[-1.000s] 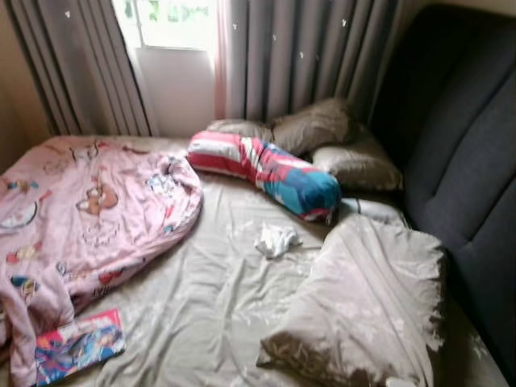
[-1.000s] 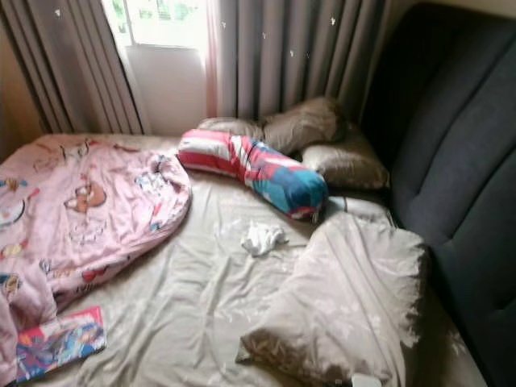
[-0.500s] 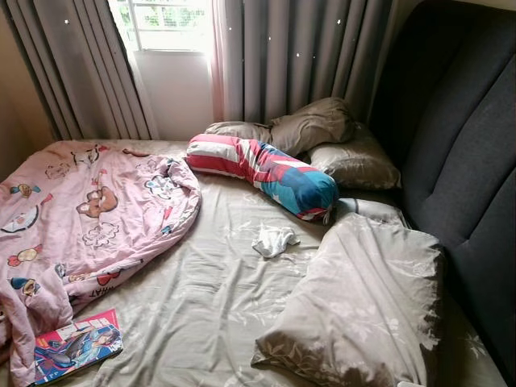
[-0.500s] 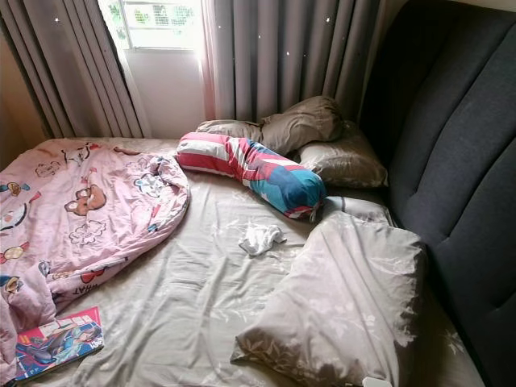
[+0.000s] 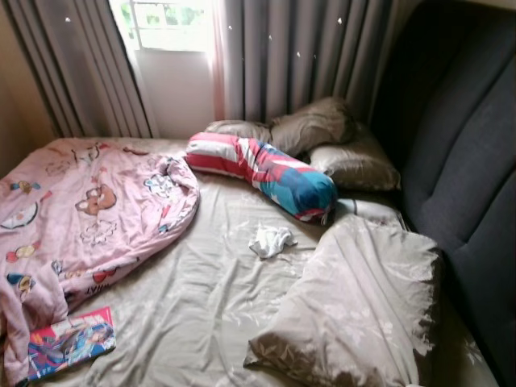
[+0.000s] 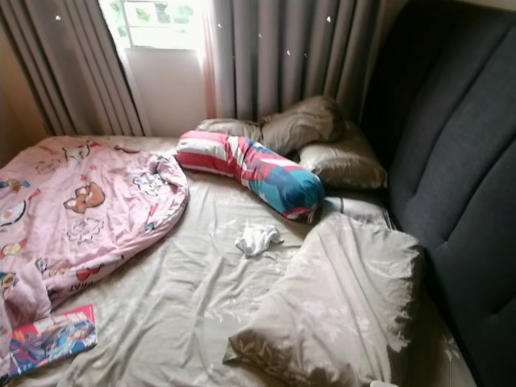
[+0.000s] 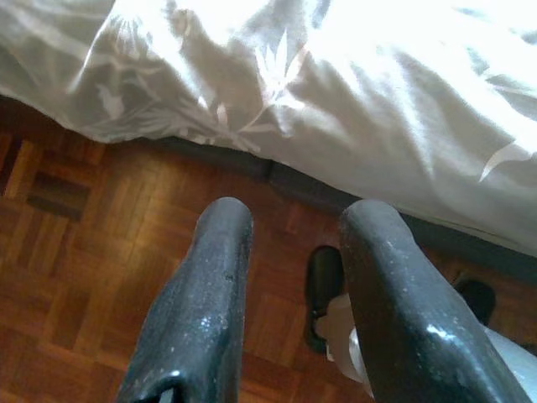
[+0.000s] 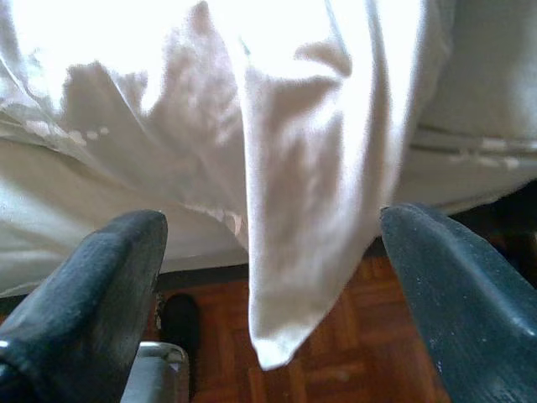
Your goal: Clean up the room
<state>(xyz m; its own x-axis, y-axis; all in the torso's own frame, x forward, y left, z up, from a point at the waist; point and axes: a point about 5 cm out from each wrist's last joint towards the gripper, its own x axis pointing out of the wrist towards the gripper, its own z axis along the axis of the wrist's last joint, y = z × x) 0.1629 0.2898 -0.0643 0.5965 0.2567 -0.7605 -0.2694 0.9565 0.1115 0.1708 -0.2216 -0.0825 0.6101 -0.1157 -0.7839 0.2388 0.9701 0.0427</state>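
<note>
A messy bed covered by a beige leaf-print sheet lies before me. On it: a crumpled pink cartoon blanket at the left, a colourful book near the front left, a small white crumpled cloth in the middle, a striped red, white and blue bolster, and a large beige pillow at the front right. My left gripper hangs open over the wooden floor beside the bed's edge. My right gripper is open, with a hanging corner of the sheet just beyond its fingers.
Several beige pillows are piled at the head, against the dark padded headboard on the right. Grey curtains and a window stand behind the bed. Parquet floor runs along the bed's near side.
The head camera view is almost unchanged. Nothing on the bed has moved.
</note>
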